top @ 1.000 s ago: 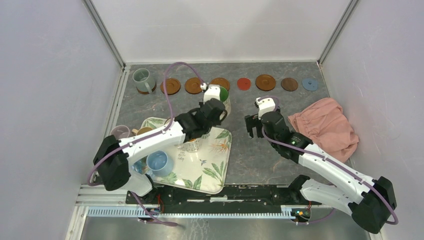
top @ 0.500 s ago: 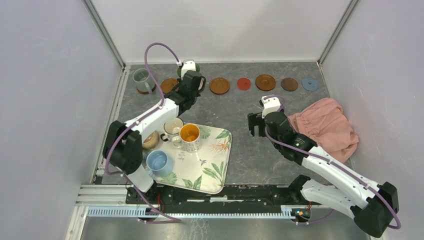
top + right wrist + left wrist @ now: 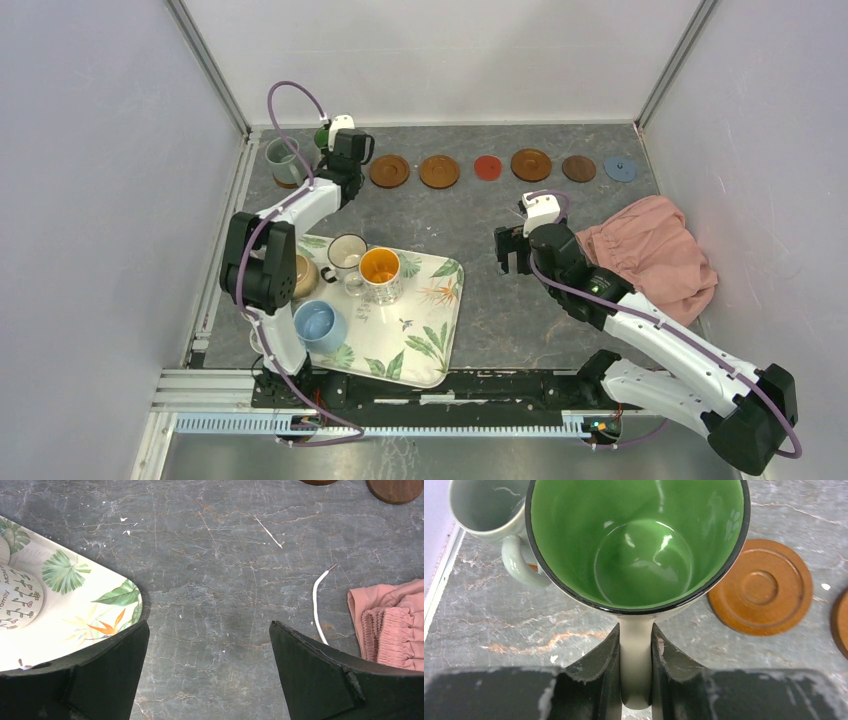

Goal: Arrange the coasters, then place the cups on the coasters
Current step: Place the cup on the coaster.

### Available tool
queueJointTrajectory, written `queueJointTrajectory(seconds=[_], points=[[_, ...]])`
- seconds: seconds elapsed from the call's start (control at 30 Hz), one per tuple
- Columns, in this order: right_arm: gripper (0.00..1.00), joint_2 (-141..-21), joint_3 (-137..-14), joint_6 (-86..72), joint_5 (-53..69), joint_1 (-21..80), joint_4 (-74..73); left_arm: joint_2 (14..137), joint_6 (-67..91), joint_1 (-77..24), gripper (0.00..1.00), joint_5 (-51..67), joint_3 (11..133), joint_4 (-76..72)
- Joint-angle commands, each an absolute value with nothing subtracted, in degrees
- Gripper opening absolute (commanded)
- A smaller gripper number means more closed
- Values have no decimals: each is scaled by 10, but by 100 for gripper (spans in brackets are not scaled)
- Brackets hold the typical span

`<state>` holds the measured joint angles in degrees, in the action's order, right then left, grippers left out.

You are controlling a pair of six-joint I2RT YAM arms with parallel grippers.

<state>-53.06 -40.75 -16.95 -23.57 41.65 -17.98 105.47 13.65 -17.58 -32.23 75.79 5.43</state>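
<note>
left gripper (image 3: 635, 647) pinched handle of green-inside mug (image 3: 639, 540) beside grey-green mug (image 3: 484, 510), far-left corner; right gripper (image 3: 207, 650) spread wide over surface (image 3: 225, 580).

Six handled mugs (image 3: 283, 160) (image 3: 636, 540) (image 3: 347, 252) (image 3: 380, 266) (image 3: 318, 324) (image 3: 303, 276) are showing; six round flat coasters (image 3: 389, 170) (image 3: 439, 171) (image 3: 487, 167) (image 3: 531, 164) (image 3: 578, 168) (image 3: 619, 168) are lying bare; one rectangular leaf-print tray (image 3: 430, 340) and one pink cloth (image 3: 650, 255) are resting.

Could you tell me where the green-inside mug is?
Top view, back left: the left gripper holds the green-inside mug between the grey-green mug and a brown coaster.
</note>
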Motion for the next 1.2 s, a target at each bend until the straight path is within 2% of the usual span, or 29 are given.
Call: queueJointTrajectory(seconds=[0.0,0.37,1.17], points=[[98,-521,-424,-174,-231,420,-171,1059,93,-153,2,-322,827,-67],[98,-523,-419,-171,-234,420,-170,1116,74,-136,2,-302,867,-64],[98,-539,-416,-161,-223,419,-159,1131,92,-121,2,-280,821,-69]])
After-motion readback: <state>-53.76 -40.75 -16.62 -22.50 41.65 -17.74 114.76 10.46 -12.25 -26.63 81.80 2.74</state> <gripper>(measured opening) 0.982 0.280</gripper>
